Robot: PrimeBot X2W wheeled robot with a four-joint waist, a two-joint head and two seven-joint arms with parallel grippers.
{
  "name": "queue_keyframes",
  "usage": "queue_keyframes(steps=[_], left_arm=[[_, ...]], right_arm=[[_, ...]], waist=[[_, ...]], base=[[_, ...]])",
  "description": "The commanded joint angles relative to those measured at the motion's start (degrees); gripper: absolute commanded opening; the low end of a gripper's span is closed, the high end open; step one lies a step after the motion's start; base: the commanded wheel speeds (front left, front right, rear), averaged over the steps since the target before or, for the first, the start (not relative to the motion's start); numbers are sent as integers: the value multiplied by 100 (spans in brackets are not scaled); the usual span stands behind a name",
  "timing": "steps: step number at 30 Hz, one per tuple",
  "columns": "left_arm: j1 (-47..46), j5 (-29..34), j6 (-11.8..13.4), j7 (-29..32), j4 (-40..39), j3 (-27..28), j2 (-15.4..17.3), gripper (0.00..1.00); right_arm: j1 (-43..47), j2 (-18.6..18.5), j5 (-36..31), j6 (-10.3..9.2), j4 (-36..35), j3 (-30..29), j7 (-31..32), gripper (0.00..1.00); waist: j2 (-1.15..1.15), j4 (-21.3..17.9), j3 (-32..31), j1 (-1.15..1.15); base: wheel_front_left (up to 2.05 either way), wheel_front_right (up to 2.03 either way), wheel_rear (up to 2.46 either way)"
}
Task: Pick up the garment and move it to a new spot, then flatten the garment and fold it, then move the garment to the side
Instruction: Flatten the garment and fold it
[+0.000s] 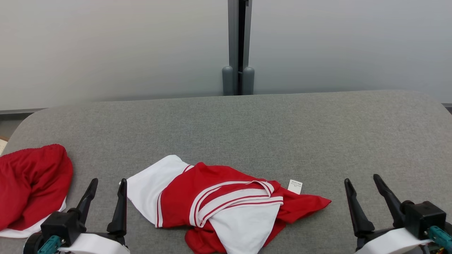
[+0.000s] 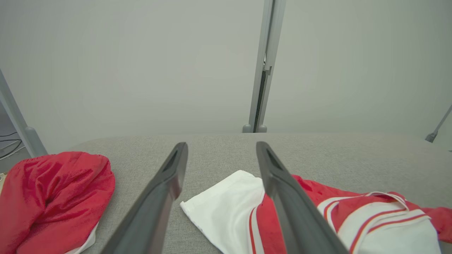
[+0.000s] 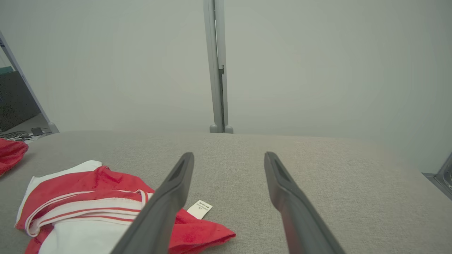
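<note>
A crumpled red and white garment (image 1: 219, 204) with striped trim lies near the front middle of the grey table (image 1: 282, 134); a small white label (image 1: 295, 186) sticks out at its right. The same garment (image 2: 317, 215) appears low in the left wrist view and at lower left in the right wrist view (image 3: 88, 208). My left gripper (image 1: 107, 185) is open just left of its white edge, holding nothing. My right gripper (image 1: 363, 180) is open to the right of the garment, well apart from it.
A second red garment (image 1: 31, 183) with a white edge lies bunched at the table's left end. A grey post (image 1: 238, 46) stands behind the table's far edge between pale wall panels. Bare grey surface stretches across the back and right.
</note>
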Motion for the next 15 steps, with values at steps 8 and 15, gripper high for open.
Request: queue_keyframes(steps=[8,15], left_arm=[[-398,101,8,-117,-30,-136,-60,100],[-789,133,-29,-310,49,-305,-203,100]], right_arm=[[-484,-415,281,-2,299,1328,314,100],[-1299,-566,712,-2,1022,2818,363,100]], waist=[[0,389,353,0],[0,906,788,0]], base=[[0,0,0],[0,0,0]])
